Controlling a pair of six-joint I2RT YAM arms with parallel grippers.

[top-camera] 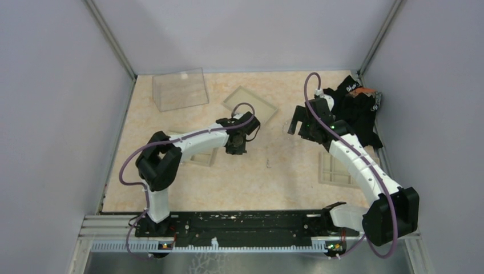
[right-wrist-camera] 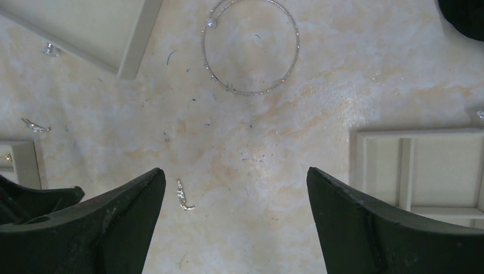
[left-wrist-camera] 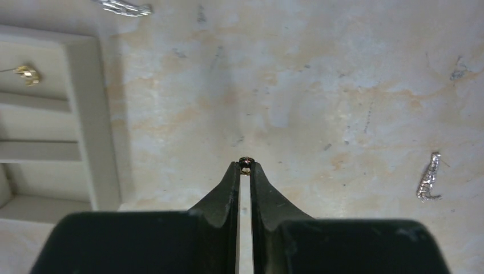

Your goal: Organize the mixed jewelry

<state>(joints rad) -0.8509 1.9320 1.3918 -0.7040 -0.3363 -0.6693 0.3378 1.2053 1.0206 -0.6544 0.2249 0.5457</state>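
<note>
My left gripper (left-wrist-camera: pixel 246 168) is shut on a tiny dark, gold-glinting jewelry piece (left-wrist-camera: pixel 246 161) pinched at its very tips, just above the table beside a beige tray (left-wrist-camera: pixel 85 114). A small gold piece (left-wrist-camera: pixel 27 74) lies in that tray's upper compartment. A silvery chain-like bit (left-wrist-camera: pixel 429 178) lies to the right, and another (left-wrist-camera: pixel 122 7) at the top edge. My right gripper (right-wrist-camera: pixel 235 177) hangs open over bare table with nothing between its fingers. The thin silvery loop (right-wrist-camera: pixel 288 71) lies ahead of it, and a small silvery piece (right-wrist-camera: pixel 184 195) lies by its left finger.
Beige compartment trays sit at the table's middle back (top-camera: pixel 250 104), under the left arm (top-camera: pixel 200 155) and at the right (top-camera: pixel 337 169). A clear plastic box (top-camera: pixel 180 89) stands back left. A black cloth heap (top-camera: pixel 357 108) fills the back right corner.
</note>
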